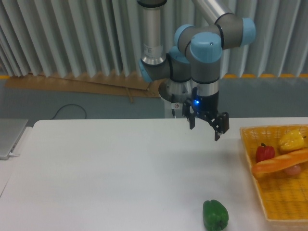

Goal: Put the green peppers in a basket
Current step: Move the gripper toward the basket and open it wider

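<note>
Hanging above the far part of the bench point(96, 168), the pincer point(206, 128) is parted and empty, two dark fingers splayed with a clear gap, so nothing is gripped yet. Landmark is the basket point(246, 149) at the bench's right edge: pincer sits up and just left of its far corner, well apart from the green pepper point(214, 215), which rests alone on the bench near the front edge, left of the basket's near corner and not touching it. Pepper likely left out in the open so it can be reached from above without the basket wall in the way. It looks to lie on its side, long axis running front to back, lobes facing the camera; stem end hard to make out from here. Already in the basket: a red pepper point(264, 152), a yellow pepper point(292, 140) and an orange baguette-like item point(279, 162) lying across them.
</note>
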